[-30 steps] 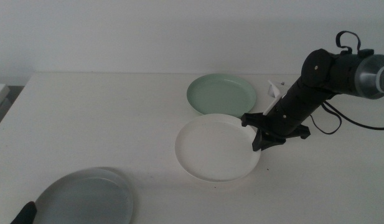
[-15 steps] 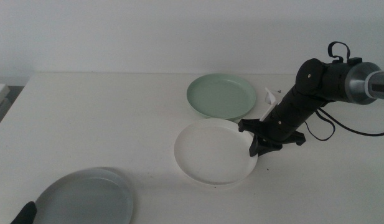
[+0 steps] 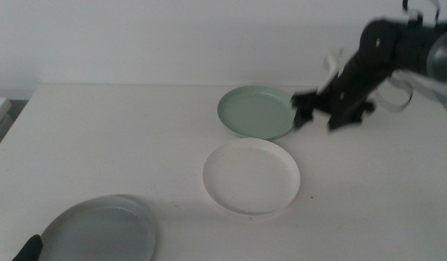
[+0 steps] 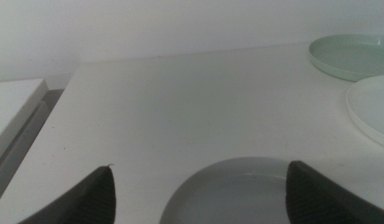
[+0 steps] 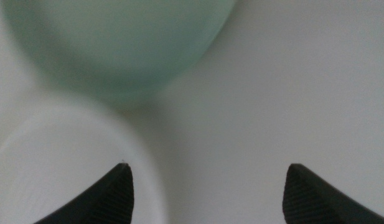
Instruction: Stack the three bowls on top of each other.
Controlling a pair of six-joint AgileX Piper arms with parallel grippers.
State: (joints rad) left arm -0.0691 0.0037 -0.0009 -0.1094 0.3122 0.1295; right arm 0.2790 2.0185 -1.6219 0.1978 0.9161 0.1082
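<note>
The right hand (image 3: 314,116) just let go of the shallow white round bowl (image 3: 251,175) and lifted away — jaws spread, empty. It now hovers beside the pale green round bowl (image 3: 257,111), so nothing's stacked yet.

A bare lab-style test bench: a plain white table (image 3: 122,145) against a blank white wall (image 3: 172,36), with a robot arm (image 3: 397,51) at two o'clock.
</note>
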